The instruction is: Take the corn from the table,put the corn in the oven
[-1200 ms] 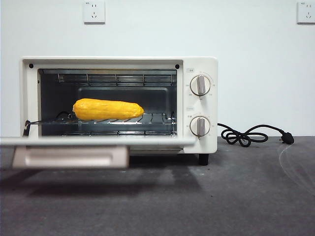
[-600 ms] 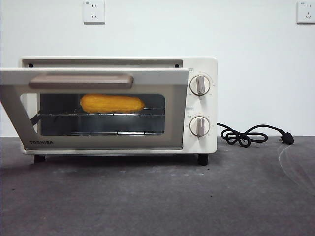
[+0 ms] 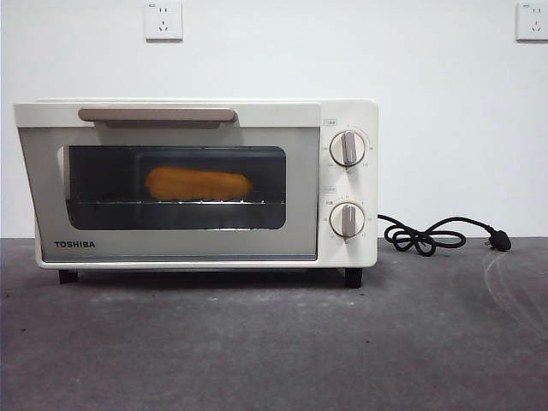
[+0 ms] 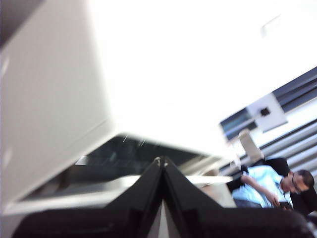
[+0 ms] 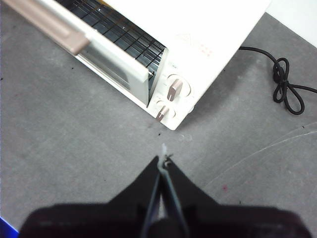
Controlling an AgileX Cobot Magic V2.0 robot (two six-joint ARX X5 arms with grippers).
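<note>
Corn [image 3: 199, 183] inside the oven [image 3: 347, 184], lying lengthwise on the wire rack [image 3: 175, 202], left of centre, dim orange behind the dark glass; flat on the bars so no rolling, well clear of the walls. Off the bench [image 3: 274, 342] entirely, so placement judged done. Door [image 3: 171, 247] still partly open, its top tilted out from the oven body in the front view, beige handle [image 3: 157, 114] along its top edge; in the right wrist view a slice of rack visible past the door's top edge, so not yet closed. Left gripper [image 4: 162, 161] clenched, tips pressed together, nothing between them; right up against the pale oven casing, picture blurred, likely there for pushing the door, though contact not visible. Right gripper [image 5: 162, 161] also clenched and empty, hanging above bare bench on the near side of the oven's knob end, apart from everything, looks like the waiting arm. Neither arm visible in the front view. Two silver knobs [image 3: 348, 148] on the right panel, pointers straight up, untouched by the look of it. Black cord [image 3: 428, 235] coiled loose on the bench to the right of the oven, plug lying free, not in either wall socket [image 3: 163, 20], so no heat risk. Oven square on its feet at the far side of the bench, close to the wall. Seated person [image 4: 267, 183] in the background of the left wrist view, irrelevant. Remaining call: finish closing the door, then retreat both arms; main risk a door springing back if not seated.
</note>
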